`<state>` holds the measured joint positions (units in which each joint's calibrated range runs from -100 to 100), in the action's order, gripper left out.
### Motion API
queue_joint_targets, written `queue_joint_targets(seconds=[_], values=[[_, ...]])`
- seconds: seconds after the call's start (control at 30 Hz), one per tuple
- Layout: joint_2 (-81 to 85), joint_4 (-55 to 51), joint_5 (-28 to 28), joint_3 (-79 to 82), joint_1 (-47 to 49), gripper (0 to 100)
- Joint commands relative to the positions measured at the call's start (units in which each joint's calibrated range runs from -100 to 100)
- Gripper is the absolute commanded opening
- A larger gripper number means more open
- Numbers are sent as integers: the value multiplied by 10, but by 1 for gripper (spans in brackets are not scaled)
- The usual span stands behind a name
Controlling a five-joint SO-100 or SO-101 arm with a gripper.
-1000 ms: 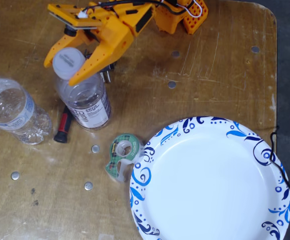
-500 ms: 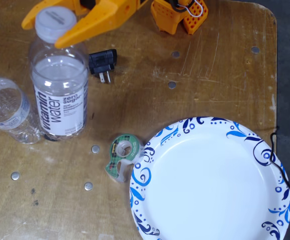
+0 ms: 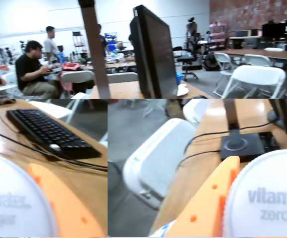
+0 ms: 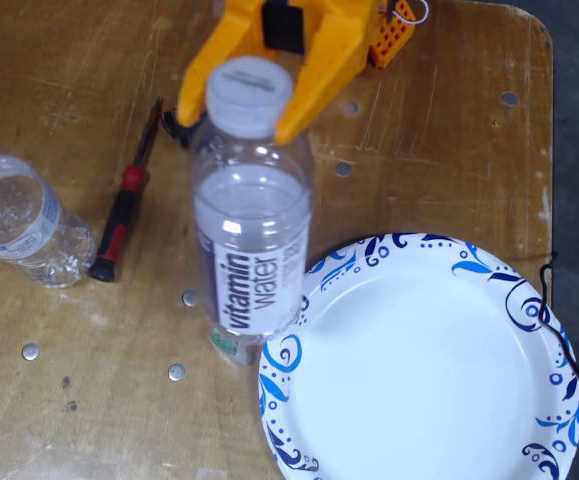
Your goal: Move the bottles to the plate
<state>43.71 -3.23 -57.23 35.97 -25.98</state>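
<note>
So right now the end effector (image 4: 259,105) is clamped around the wide grey-white cap of the vitamin water bottle (image 4: 252,240), and the bottle looks lifted off the bench (image 4: 429,130). In the fixed view it hangs just off the plate (image 4: 424,370) at about the plate's 10 o'clock, with its base over the rim edge and mostly hiding the green tape dispenser (image 4: 224,345).

What worries me:

- The grip is way up top and the bottle looks full-ish, so it could swing or slip if the arm moves fast. The wrist view is garbled (two halves spliced together) and only shows orange fingers (image 3: 66,208) against the cap, so I can't judge how solid the hold is.
- If it gets let go where it is, the base would probably catch the raised rim or the dispenser and tip over. It needs to travel further toward 4 o'clock, to the plate's middle.
- A paper plate is light, so a nudge from the base could shove it.

The crinkled bottle (image 4: 24,230) is standing well apart at the plate's 9–10 o'clock, beside a red-handled screwdriver (image 4: 124,210). That one's not touched yet.
</note>
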Motion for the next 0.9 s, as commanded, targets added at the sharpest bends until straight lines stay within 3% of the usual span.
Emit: queue_joint_targets(seconds=[0.0,0.5,0.87], values=[[-14,9,-2,-49,31,1],[-239,-2,3,-186,214,1],[-294,-47,-1,-187,277,1]])
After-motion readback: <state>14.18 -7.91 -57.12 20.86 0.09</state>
